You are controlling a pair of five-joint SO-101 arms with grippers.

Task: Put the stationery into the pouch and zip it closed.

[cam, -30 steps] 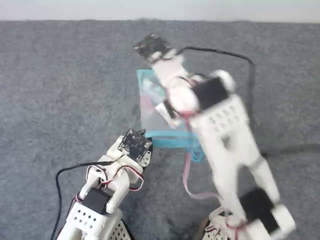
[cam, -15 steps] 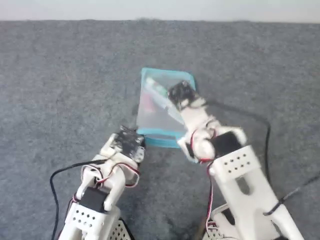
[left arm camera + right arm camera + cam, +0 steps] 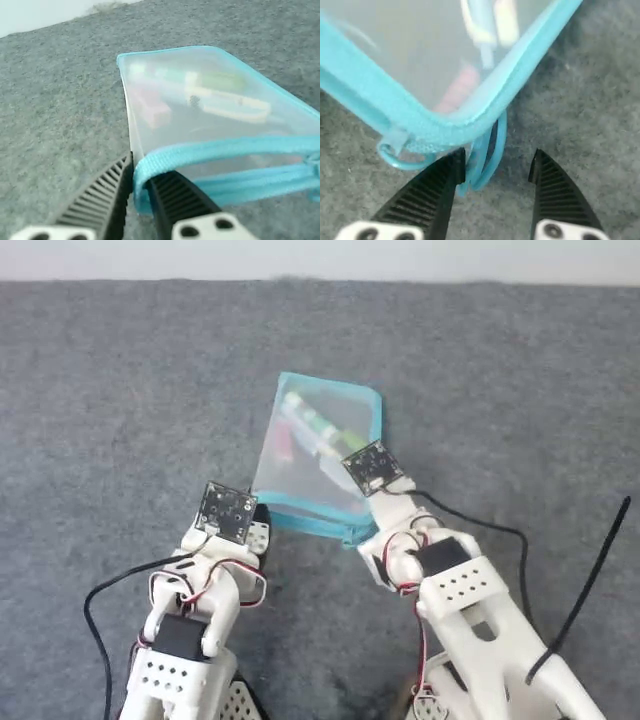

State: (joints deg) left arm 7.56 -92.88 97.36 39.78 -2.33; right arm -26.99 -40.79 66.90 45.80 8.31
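A clear pouch (image 3: 312,455) with teal trim lies flat on the grey carpet, holding a green and white pen (image 3: 318,425) and a pink piece (image 3: 283,443). In the left wrist view my left gripper (image 3: 136,187) is shut on the near corner of the pouch's (image 3: 210,110) teal zip edge. My right gripper (image 3: 495,172) stands open at the pouch's (image 3: 435,65) other near corner. A teal cord loop (image 3: 487,152) hangs between its fingers, untouched. The zip pull (image 3: 395,139) with its ring sits just beside that corner.
Grey carpet (image 3: 120,390) surrounds the pouch on all sides. Black cables (image 3: 580,590) trail from both arms near the front edge. A pale wall (image 3: 320,258) borders the far side.
My right arm has drawn back from over the far end of the pouch to its near right corner. My left arm shifted left, and the pouch turned slightly with it.
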